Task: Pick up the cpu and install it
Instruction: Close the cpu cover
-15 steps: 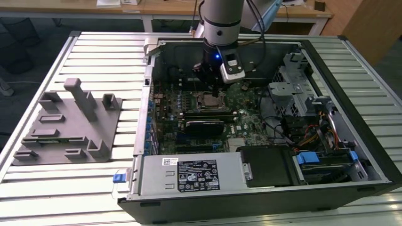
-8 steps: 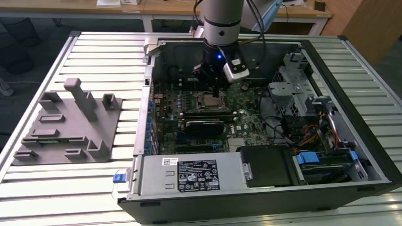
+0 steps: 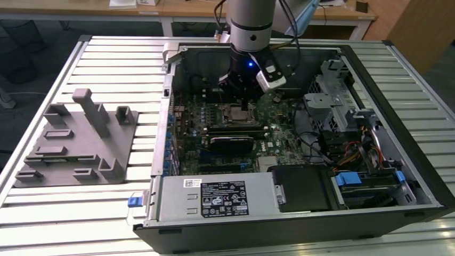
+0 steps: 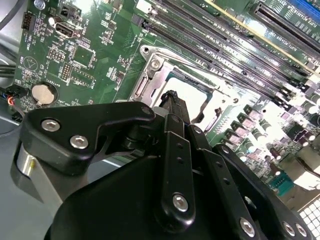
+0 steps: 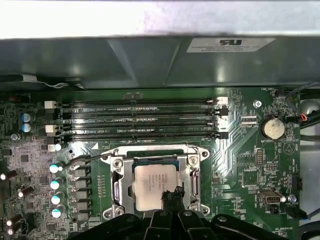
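Exterior view: my gripper [image 3: 246, 102] hangs low inside the open computer case [image 3: 284, 232], right over the socket frame [image 3: 238, 113] on the motherboard [image 3: 281, 136].

Second wrist view: my fingers are pinched narrow with nothing between them. The tips are right at the cpu [image 4: 195, 95] — can't tell if they're touching.

First wrist view: the cpu lies flat inside the socket frame, with my tip over one edge of it. My worry is pressing off-centre — I'd guess the chip could tilt or skid and bend the pins. The lever [image 5: 84, 159] looks unlatched, so nothing clamps it.
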You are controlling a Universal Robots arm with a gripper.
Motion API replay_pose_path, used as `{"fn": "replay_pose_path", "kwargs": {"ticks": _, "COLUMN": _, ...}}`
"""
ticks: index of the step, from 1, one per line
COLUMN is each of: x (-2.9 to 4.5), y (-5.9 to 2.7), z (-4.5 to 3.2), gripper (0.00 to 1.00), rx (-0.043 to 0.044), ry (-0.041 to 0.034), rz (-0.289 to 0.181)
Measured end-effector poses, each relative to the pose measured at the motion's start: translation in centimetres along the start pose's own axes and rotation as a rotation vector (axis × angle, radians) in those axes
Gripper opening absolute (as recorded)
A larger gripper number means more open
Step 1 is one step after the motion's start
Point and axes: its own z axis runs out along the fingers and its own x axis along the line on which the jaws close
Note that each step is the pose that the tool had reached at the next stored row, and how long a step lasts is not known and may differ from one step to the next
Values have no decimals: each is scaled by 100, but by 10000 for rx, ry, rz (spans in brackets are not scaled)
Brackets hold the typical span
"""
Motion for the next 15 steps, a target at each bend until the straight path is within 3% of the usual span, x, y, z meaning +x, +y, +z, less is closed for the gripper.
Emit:
{"fn": "replay_pose_path", "kwargs": {"ticks": 9, "x": 17, "y": -46, "z": 27, "gripper": 11, "rx": 0, "ry": -1, "rz": -1}}
{"fn": "replay_pose_path", "kwargs": {"ticks": 15, "x": 145, "y": -58, "z": 49, "gripper": 11, "rx": 0, "ry": -1, "rz": 1}}
